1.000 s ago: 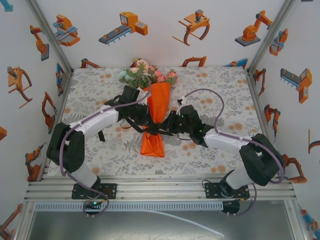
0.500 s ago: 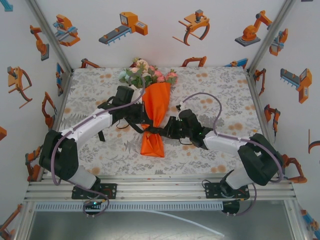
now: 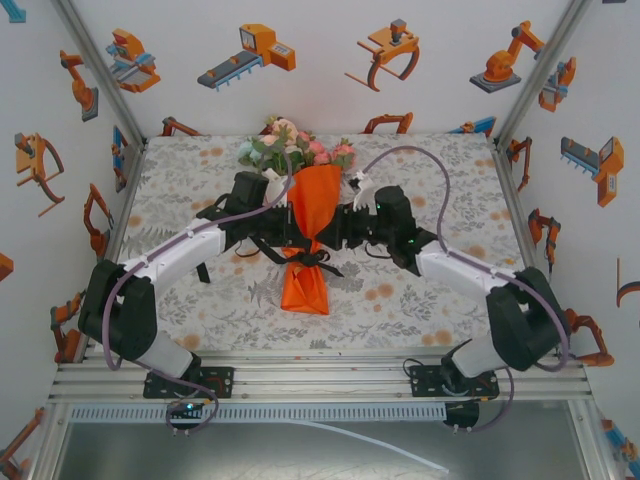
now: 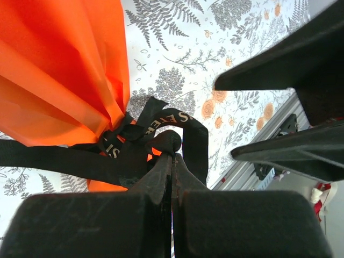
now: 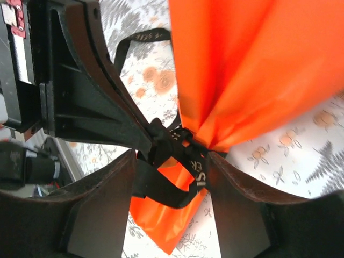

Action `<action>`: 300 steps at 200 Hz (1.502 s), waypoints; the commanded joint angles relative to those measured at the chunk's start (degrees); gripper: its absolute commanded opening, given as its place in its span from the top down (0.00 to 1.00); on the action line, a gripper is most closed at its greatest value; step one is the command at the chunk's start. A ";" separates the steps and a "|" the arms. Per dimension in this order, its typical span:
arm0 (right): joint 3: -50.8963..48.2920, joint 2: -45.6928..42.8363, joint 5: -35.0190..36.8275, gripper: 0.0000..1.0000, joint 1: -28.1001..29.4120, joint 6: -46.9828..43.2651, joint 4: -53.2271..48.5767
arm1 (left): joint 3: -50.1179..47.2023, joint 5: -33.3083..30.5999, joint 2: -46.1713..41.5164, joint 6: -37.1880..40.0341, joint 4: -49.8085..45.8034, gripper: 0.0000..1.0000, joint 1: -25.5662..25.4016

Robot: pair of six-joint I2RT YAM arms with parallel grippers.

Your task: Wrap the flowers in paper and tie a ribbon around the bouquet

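The bouquet lies along the middle of the table, with pink and white flowers (image 3: 290, 148) at the far end and the orange paper (image 3: 314, 200) (image 4: 59, 70) (image 5: 252, 64) tapering toward me. The black ribbon (image 3: 318, 262) (image 4: 185, 126) (image 5: 188, 161) is knotted round the paper's narrow waist. My left gripper (image 3: 291, 237) (image 4: 173, 153) (image 5: 156, 134) comes in from the left and is shut on a fold of the ribbon at the knot. On the right side, my right gripper (image 3: 333, 228) (image 5: 172, 156) is open, its fingers (image 5: 236, 204) straddling the knot and a loose ribbon loop.
The table has a floral cloth (image 3: 200, 180) and walls close on three sides. An aluminium rail (image 3: 320, 380) runs along the near edge. The paper's flared tail (image 3: 305, 292) spreads toward me below the knot. A ribbon end (image 5: 142, 37) trails on the cloth.
My right gripper has opened off the ribbon and shifted toward the far side, beside the paper cone. The left gripper stays shut on the ribbon, nearly still.
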 commanded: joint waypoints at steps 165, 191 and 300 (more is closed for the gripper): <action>0.45 10.95 -13.71 0.65 -2.17 -11.01 15.52 | 0.08 1.51 -1.12 1.57 0.42 1.00 -0.59; -1.10 11.99 -15.65 0.61 -2.16 -12.43 19.11 | 0.16 0.61 -1.46 1.60 0.30 1.00 -0.55; -2.35 12.48 -17.10 0.50 -2.26 -30.45 25.90 | 0.65 1.10 -1.69 1.95 -0.51 1.00 -0.60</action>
